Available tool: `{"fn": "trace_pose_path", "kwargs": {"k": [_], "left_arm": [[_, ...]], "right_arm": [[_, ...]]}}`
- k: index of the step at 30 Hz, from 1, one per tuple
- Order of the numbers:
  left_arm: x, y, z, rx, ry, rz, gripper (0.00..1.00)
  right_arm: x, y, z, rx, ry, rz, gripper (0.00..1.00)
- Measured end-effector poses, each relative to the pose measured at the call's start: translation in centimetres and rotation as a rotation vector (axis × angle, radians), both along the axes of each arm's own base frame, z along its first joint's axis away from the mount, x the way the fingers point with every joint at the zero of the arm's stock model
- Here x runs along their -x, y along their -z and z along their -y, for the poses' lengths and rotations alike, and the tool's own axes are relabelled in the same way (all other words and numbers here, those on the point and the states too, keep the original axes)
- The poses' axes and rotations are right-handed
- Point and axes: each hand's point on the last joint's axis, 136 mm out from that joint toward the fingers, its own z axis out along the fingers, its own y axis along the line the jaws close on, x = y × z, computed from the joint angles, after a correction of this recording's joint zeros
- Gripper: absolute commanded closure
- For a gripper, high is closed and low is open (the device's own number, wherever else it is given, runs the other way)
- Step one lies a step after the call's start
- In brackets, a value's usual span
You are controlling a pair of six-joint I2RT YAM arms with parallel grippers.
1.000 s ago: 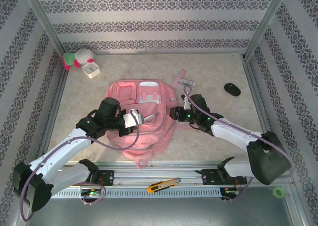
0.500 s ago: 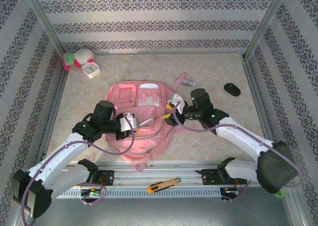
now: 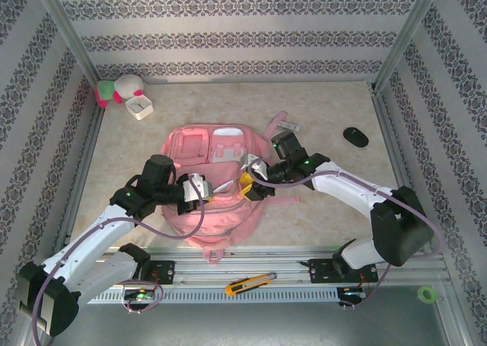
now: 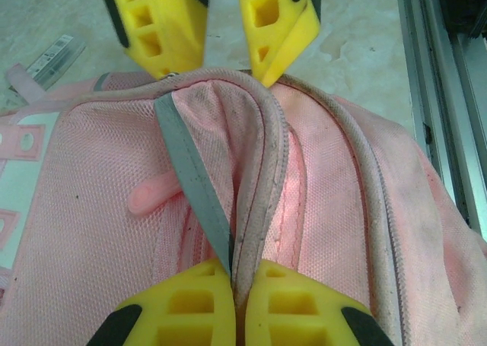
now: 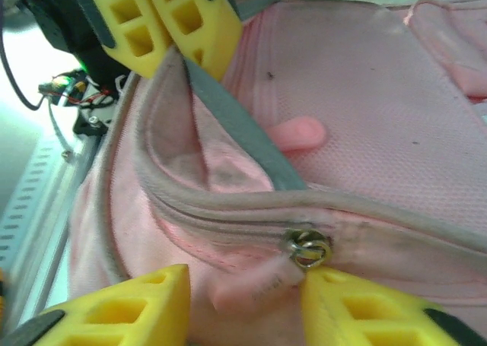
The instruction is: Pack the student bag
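Large soft pink fabric student bag flat on the pale mottled surface, directly beneath both hands, its raised zip rim caught between them. Closed tight on that rim, the left hand, pinching a fold of pink mesh and the grey binding strip between its 2 yellow fingers. Just opposite, across the same rim and close to the left fingertips, the right hand: 2 fingers apart, straddling the zip edge, with the metal ring zip pull and its pink tab in the gap, hard against 1 finger. Not clamped on anything. From its base, the left arm stretched forward and inward over the bag, fingers aimed toward the right hand. Folded at the elbow out to the side, the right arm, forearm running back inward over the bag's edge, fingers aimed at the left hand.
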Motion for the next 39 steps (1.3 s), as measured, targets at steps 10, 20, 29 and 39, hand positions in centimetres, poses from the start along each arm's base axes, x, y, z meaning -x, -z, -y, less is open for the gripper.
{"fn": "trace_pose_path", "kwargs": {"k": [10,20,29,39], "left_arm": [[-0.2,-0.2,0.1,0.011,-0.001,0.007,1.0],[-0.2,0.3,-0.1,0.011,-0.015,-0.01,1.0],[-1.3,0.4,0.1,0.011,-0.079,-0.045,1.0],[-1.5,0.1,0.4,0.014,-0.089,-0.057,1.0]], "right_arm": [[-0.4,0.2,-0.6,0.022,0.037,-0.122,0.5],[-0.8,1.1,-0.4,0.063,0.119,-0.308,1.0],[-1.1,0.0,0.2,0.085,0.218,-0.247,1.0],[-1.1,-0.2,0.5,0.109,0.293,-0.214,0.88]]}}
